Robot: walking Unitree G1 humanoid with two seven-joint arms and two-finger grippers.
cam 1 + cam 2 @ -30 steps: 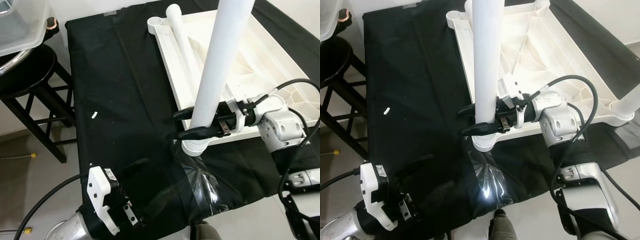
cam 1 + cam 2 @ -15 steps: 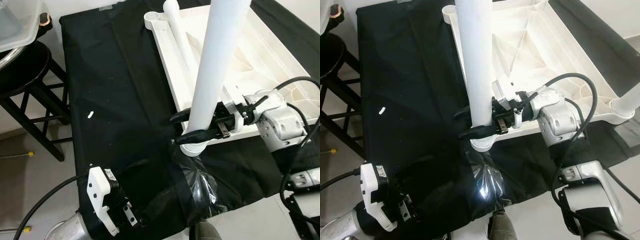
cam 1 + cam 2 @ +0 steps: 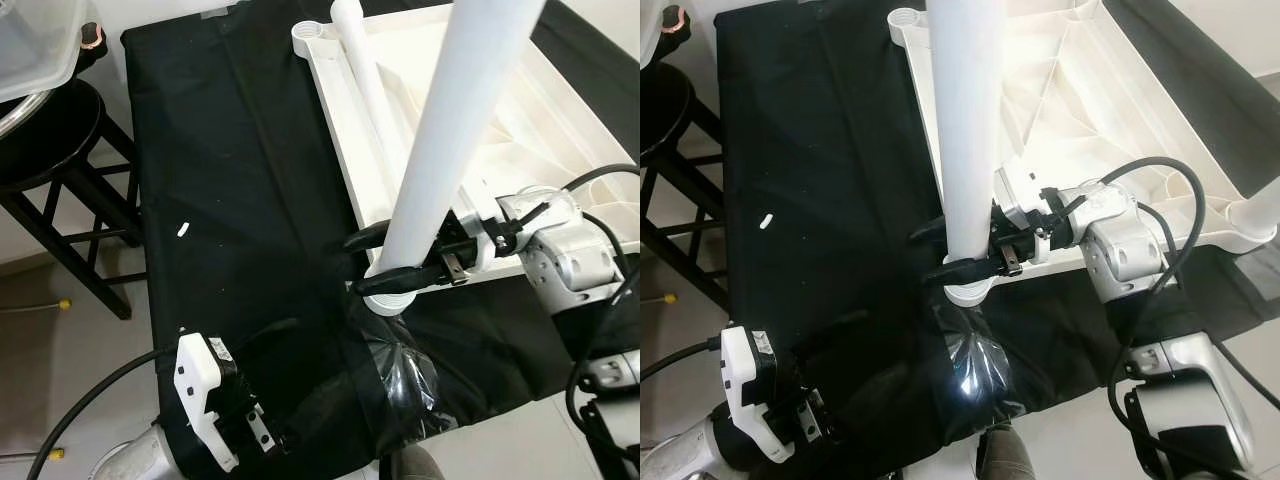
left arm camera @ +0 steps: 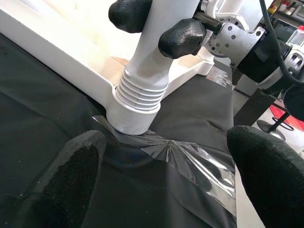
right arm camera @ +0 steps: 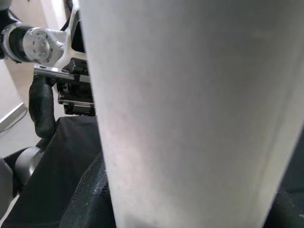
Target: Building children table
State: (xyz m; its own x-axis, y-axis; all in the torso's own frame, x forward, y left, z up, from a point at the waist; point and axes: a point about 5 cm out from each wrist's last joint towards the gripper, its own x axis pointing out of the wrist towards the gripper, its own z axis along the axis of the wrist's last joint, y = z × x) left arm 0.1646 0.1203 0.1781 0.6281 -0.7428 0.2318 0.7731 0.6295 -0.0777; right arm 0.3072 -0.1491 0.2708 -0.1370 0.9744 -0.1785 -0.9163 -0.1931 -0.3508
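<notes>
1. A black cloth [image 3: 240, 170] covers the work surface, with a patch of clear tape [image 3: 400, 375] shining near its front edge and a small white bit [image 3: 182, 229] lying alone on the cloth toward the left.
2. A black stool [image 3: 60, 150] stands beside the surface on the left, with a clear plastic bin [image 3: 40, 45] above it.
3. The white tabletop [image 3: 1090, 100] lies upside down on the cloth, its ribbed underside facing up, toward the right and far side.
4. A second white leg [image 3: 365, 80] lies flat inside the tabletop along its left rim.
5. The white table leg [image 3: 450, 150] stands nearly upright, tilted slightly, its ribbed threaded end [image 4: 140, 97] sitting in the corner socket of the tabletop nearest the robot.
6. The right gripper [image 3: 960, 250] reaches in from the right and is clamped on the table leg just above the threaded end, one black finger on each side of it.
7. The left gripper [image 4: 166, 166] hangs low near the front left of the cloth, aimed at the base of the leg; its two fingers [image 4: 71, 171] are spread wide apart and hold nothing.
8. In the right wrist view the table leg stands very close, with the left arm behind it.
</notes>
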